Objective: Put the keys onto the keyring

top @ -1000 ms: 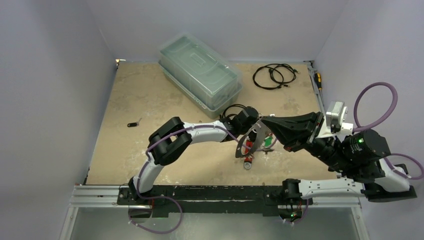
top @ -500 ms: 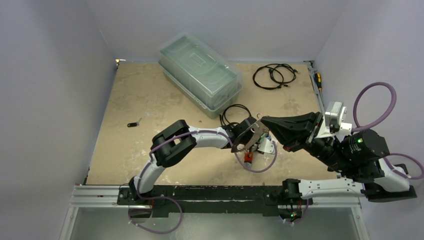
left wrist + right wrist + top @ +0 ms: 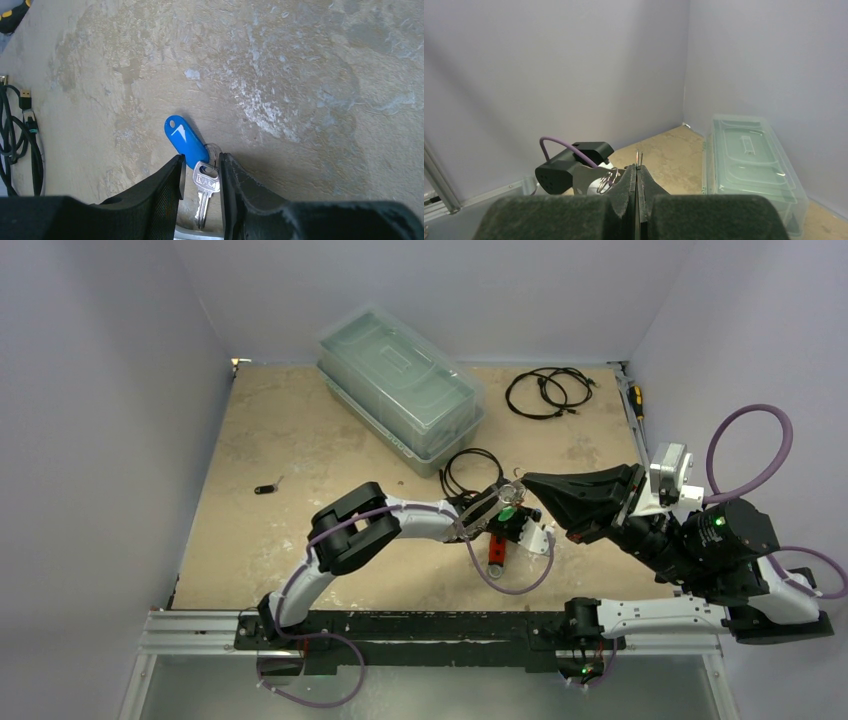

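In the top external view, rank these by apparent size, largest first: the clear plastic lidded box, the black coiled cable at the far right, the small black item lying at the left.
1. Clear plastic lidded box
2. Black coiled cable
3. Small black item

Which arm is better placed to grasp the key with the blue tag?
Left. The left gripper, open, straddles the key beside the blue tag; the right gripper is shut on a thin metal piece.

Even diffuse light, soft shadows, all views sharp.
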Robot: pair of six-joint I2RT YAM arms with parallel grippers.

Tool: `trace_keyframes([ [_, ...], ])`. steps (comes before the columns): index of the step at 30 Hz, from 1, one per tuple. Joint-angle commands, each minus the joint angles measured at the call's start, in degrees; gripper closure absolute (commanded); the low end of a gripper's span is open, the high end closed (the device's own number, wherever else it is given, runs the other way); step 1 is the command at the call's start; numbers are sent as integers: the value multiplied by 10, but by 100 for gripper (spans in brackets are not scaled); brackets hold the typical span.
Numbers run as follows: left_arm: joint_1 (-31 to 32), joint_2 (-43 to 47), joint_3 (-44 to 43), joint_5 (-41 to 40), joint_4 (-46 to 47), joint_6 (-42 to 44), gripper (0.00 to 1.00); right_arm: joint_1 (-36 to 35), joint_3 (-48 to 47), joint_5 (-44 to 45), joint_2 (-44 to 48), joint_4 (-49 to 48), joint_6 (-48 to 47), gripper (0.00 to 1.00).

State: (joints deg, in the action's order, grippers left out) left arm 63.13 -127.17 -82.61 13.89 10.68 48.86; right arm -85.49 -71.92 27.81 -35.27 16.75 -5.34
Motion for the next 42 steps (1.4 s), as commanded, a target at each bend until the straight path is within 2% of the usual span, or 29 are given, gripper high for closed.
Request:
trace_keyframes([
  [1, 5, -20, -1, -25, -3, 24, 68, -1, -5, 3, -2, -28, -1, 100],
  [7, 7, -30, -9, -43, -11, 27, 74, -1, -6, 0, -3, -30, 0, 100],
  [13, 7, -47, -42, -45, -61, 24, 84, -1, -4, 0, 0, -32, 0, 100],
  [18, 7, -53, -52, -44, -72, 16, 100, -2, -4, 0, 0, -33, 0, 100],
  [26, -1, -14, -35, 18, -48, -54, 100, -1, -3, 4, 5, -33, 0, 100],
  [31, -5, 26, 6, 71, -8, -96, 100, -1, -3, 5, 8, -32, -1, 100],
  [42, -11, 115, 93, 129, 88, -193, 100, -1, -5, 2, 6, -37, -10, 100],
])
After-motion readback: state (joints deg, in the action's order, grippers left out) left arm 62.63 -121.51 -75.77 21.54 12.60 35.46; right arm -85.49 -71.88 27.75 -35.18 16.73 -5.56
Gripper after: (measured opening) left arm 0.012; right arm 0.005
